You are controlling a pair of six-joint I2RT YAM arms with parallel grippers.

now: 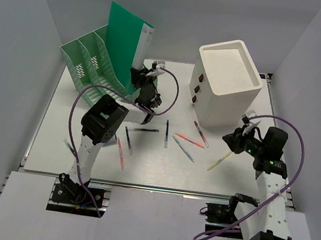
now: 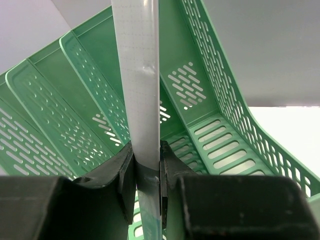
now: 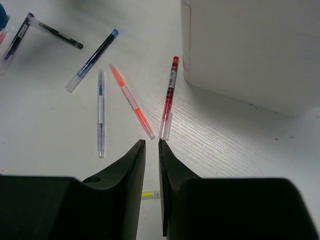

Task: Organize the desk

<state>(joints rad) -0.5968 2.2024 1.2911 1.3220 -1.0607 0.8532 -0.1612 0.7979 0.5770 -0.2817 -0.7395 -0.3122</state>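
The left pincer (image 2: pixel 146 156) is clamped on a folder (image 2: pixel 137 75) over the far left of the desk (image 1: pixel 57 142). The right pincer (image 3: pixel 151 149) is held slightly apart, empty, above its right side. Print on a red pen (image 3: pixel 169 90) cannot be read.

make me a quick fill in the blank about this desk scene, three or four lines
1. The left claw is clamped on a folder with a ___ cover.
2. The right claw holds ___.
3. On the desk, the file rack stands in the far ___ corner.
4. The drawer box shows ___ dark knobs.

Missing words: green; nothing; left; three
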